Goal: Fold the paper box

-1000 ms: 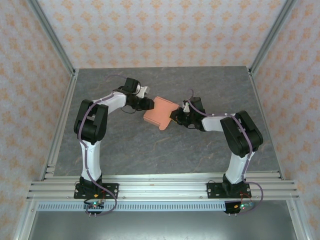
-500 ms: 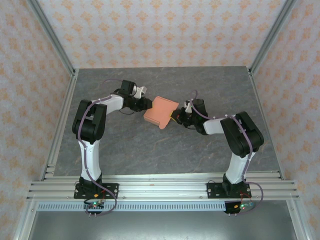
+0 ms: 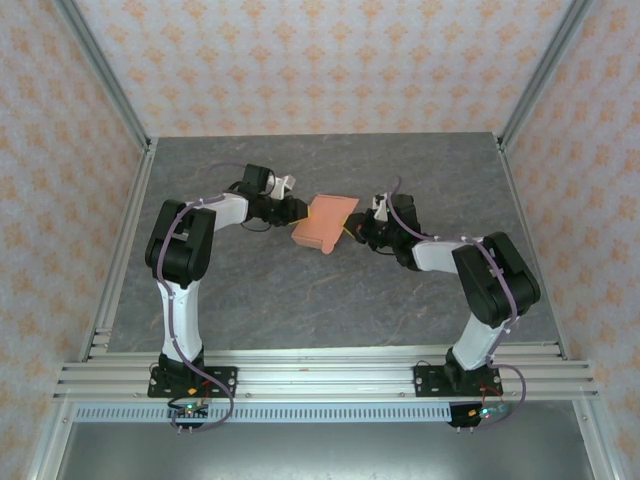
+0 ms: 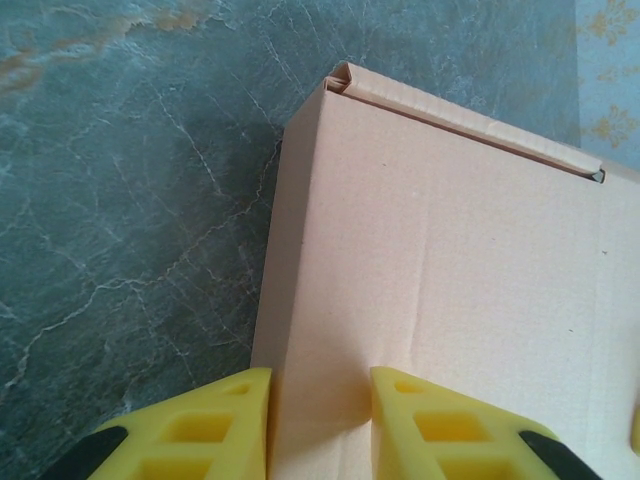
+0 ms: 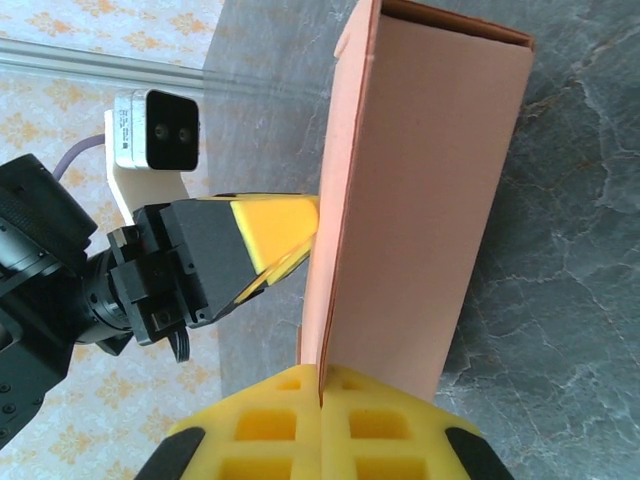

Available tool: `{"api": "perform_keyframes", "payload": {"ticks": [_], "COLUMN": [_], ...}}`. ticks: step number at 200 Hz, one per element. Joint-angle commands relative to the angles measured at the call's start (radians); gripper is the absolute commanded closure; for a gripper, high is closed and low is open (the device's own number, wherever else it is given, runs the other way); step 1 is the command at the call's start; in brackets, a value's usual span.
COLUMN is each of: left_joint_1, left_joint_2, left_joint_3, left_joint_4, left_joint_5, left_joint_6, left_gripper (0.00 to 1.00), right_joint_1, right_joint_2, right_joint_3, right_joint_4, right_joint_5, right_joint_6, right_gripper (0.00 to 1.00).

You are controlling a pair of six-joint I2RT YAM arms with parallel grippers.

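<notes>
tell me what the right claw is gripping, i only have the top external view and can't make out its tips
observer: In the right wrist view the right claw has its yellow pads pressed together on one thin edge of the salmon-orange card box.
operator: ok and the left one
observer: The left wrist view shows the left claw with its yellow fingers either side of a corner of the box. I cannot tell whether they pinch it.
operator: is the far side folded
observer: Yes. In the left wrist view a folded flap runs along the far edge, with a small gap at each end.
</notes>
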Motion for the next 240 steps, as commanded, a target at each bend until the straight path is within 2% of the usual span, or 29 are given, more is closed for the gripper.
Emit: {"api": "perform_keyframes", "payload": {"ticks": [1, 240], "left_joint_1": [-0.056, -0.090], "left_joint_2": [0.026, 0.038], "left_joint_3": [-0.003, 0.005], "left_joint_4": [-0.043, -0.036], "left_joint_5": [0.033, 0.049], "left_joint_6": [0.004, 0.010], "left_gripper": [0.72, 0.68], "right_joint_1": [0.010, 0.019], "right_joint_2": [-0.026, -0.104], "right_joint_3": [0.028, 0.068], "right_joint_4": [-0.005, -0.112], "right_joint_5": [0.020, 0.073], "right_joint_6": [-0.025, -0.051], "right_gripper": [1.00, 1.00]}}
